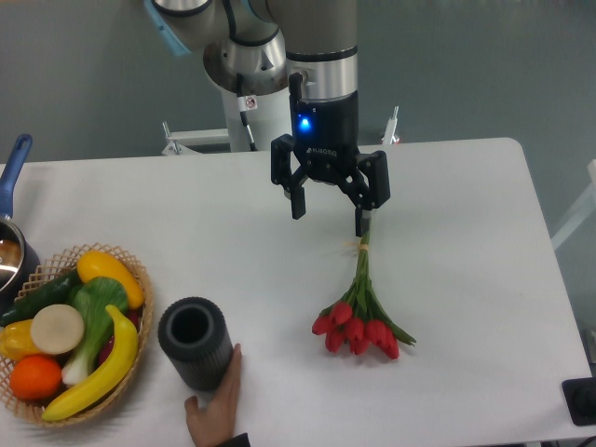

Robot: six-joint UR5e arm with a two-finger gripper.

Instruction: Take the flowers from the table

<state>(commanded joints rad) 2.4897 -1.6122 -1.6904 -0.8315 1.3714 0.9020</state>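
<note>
**Hovering open claw over the tulip stems**

Hanging from a dark wrist with a small blue light, the gripper [328, 216] points down at a slant above the white table [466, 205]. Its two black fingers [299, 200] are spread wide apart, with bare tabletop visible in the gap between them. Nothing is held in the claw. The finger on the viewer's right overlaps the upper end of the stems in the view, and contact cannot be told from this angle; the other finger is well clear of the stems, to their left.

The flowers [358, 317] lie flat on the table, in front of the gripper and a little right of centre. The thin green stems run down toward the camera, and the cluster of red buds fans out at the near end, with a few green leaves poking out beside them.

To the left, a dark ribbed cylinder [194, 343] stands upright with its open top showing. A human hand [216, 408] reaches in from the bottom edge and touches its lower side. Further left sits a wicker basket [140, 279] of colourful fruit and vegetables, and a pot with a blue handle [13, 168] is cut off by the left edge.
</note>
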